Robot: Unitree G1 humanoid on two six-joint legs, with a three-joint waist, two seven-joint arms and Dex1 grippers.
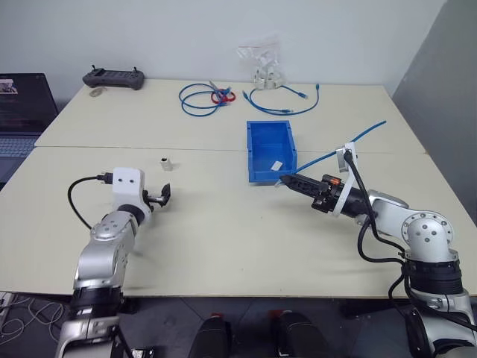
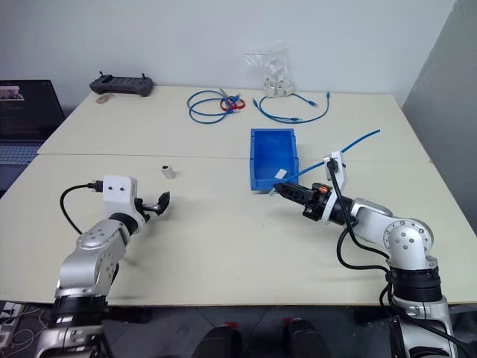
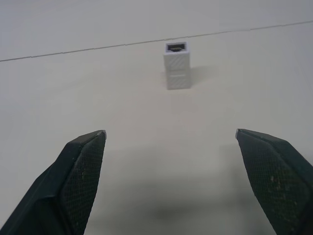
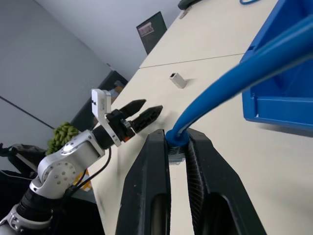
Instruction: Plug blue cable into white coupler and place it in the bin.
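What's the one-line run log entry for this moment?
left gripper: open, facing white coupler upright on table | right gripper: shut on blue cable plug end | bin: cable not inside

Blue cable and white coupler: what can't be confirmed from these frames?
- Blue cable plug: right wrist view, pinched between the right gripper fingers, so its clip and tip are hidden.
- White coupler far socket: left wrist view, faces away.
- Bin slip: left eye view, too small to read.
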